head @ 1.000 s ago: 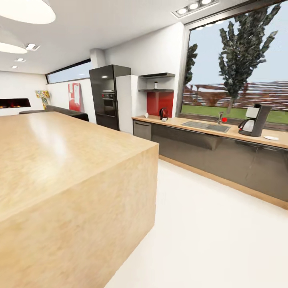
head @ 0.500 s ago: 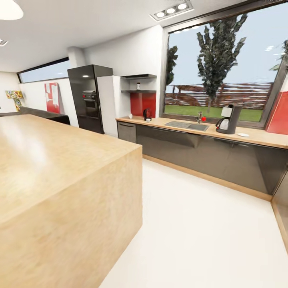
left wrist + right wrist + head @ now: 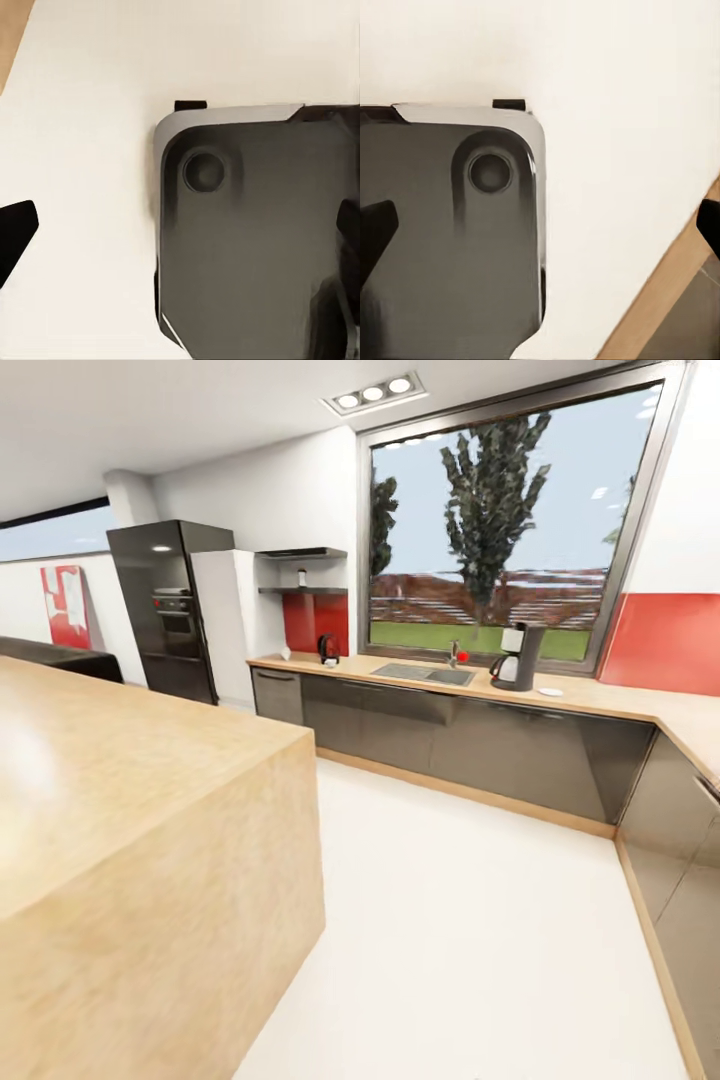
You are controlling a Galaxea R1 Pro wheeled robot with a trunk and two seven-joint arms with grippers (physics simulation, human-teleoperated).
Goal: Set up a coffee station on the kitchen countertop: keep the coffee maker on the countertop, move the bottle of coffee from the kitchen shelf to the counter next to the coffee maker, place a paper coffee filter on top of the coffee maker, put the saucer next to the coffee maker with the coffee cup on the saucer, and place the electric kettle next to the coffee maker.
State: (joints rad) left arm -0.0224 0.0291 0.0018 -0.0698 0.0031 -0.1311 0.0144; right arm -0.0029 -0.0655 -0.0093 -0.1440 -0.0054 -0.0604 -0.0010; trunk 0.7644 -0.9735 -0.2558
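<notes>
Coffee maker (image 3: 517,657) on far countertop (image 3: 600,701)

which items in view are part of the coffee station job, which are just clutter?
Job:
coffee maker, on the countertop right of the sink
saucer, just right of it
kettle, far left end of the counter
small bottle on the shelf, too small to identify for sure

Not job:
sink
island
fridge

Tall black coffee maker (image 3: 517,657) stands upright on the beige counter (image 3: 590,700), small white saucer (image 3: 550,691) just beside it.
</notes>
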